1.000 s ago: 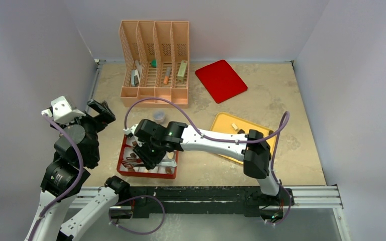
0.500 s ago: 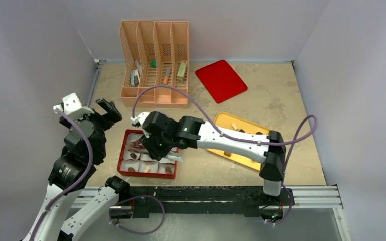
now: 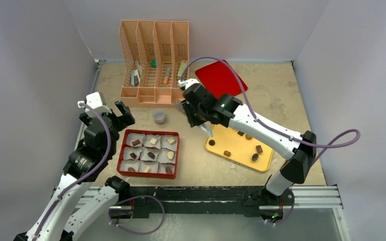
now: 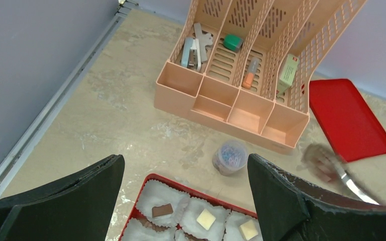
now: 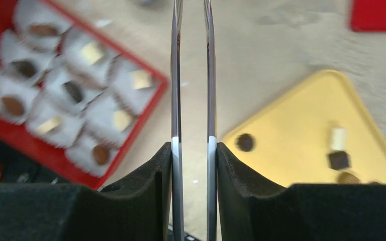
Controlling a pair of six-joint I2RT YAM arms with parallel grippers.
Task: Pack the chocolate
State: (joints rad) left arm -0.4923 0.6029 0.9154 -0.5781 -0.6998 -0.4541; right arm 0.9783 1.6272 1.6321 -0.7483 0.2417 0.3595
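A: Whereabouts of the chocolate?

B: Split in two lots. A handful loose on the yellow tray. The rest tucked into white paper cups in the red box, just left of the yellow tray. Seems one piece to every cup.

A: And the pincers?

B: Right pincer: above the left edge of the yellow tray, pressed onto thin metal tweezers, blades parted, nothing between them. Left pincer: spread wide, empty, out past the red box and well left of the yellow tray.

A: Handling?

B: Probably feather-light, hard yet brittle, and smooth enough to squirt out from metal tips. Far too small for bare pincer pads, hence the tweezers. Best to nip each piece across its sides, low and centred, with a soft squeeze: flat faces on the square ones, widest girth on the round and oval ones. Worth guarding against scuffed tops and chipped corners.
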